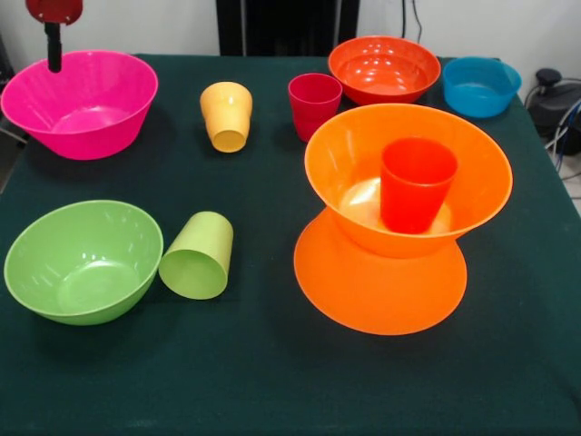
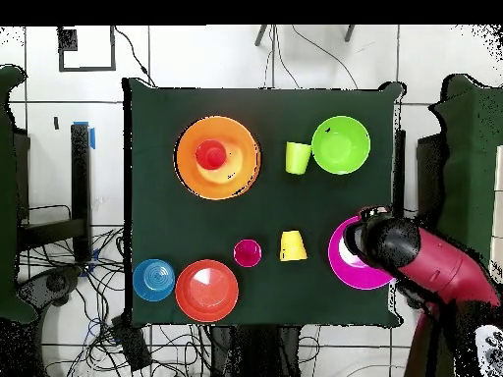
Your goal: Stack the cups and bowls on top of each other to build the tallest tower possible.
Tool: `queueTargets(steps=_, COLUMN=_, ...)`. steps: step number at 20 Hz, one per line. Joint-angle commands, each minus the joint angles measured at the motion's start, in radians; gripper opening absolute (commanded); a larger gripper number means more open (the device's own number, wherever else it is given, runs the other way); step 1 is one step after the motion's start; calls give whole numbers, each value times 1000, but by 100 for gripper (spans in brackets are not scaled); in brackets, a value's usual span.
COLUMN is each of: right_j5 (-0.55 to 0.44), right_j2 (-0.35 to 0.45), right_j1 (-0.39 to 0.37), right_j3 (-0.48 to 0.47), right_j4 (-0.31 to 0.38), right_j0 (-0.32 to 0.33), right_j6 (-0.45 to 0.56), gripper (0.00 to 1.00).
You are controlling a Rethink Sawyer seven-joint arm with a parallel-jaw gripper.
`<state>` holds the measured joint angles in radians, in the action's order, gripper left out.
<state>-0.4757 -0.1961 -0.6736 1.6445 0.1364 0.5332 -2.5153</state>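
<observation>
The hand [image 1: 54,60] is hanging at the large pink bowl's [image 1: 80,102] far rim; whether it is spread or closed cannot be told. A slipping rim grip is being risked, and the tower [image 1: 404,213], right on the counter [image 1: 272,381], with its red-orange cup [image 1: 416,184], is not being endangered.

1. The end effector [image 1: 54,50] is cut off by the front view's top edge; only a red block and one dark finger show, so whether it is open or closed cannot be told.
2. In the overhead view the arm [image 2: 418,257] covers the end effector and about half of the pink bowl [image 2: 346,265].
3. The lower orange bowl [image 1: 363,286] (upside down) has its base hidden under the upper orange bowl [image 1: 345,163], and from overhead it cannot be seen apart from the upper one.
4. The red-orange cup [image 1: 416,184] hides part of the upper bowl's floor.
5. The counter [image 1: 272,381] is cut by the front view's bottom edge.
</observation>
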Motion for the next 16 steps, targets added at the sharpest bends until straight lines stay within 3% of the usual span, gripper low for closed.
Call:
queueTargets(steps=1, right_j5=-199, right_j2=168, right_j1=-51, right_j3=-6, right_j4=132, right_j0=113, right_j6=408, gripper=100)
queueTargets(steps=4, right_j5=-220, right_j2=207, right_j1=-41, right_j3=-24, right_j4=146, right_j0=162, right_j6=435, gripper=100)
queueTargets(steps=10, right_j5=-201, right_j2=231, right_j1=-106, right_j3=67, right_j4=175, right_j0=239, right_j6=447, gripper=100)
queueTargets(steps=16, right_j5=-156, right_j2=234, right_j1=-127, right_j3=126, right_j4=189, right_j0=262, right_j6=429, gripper=100)
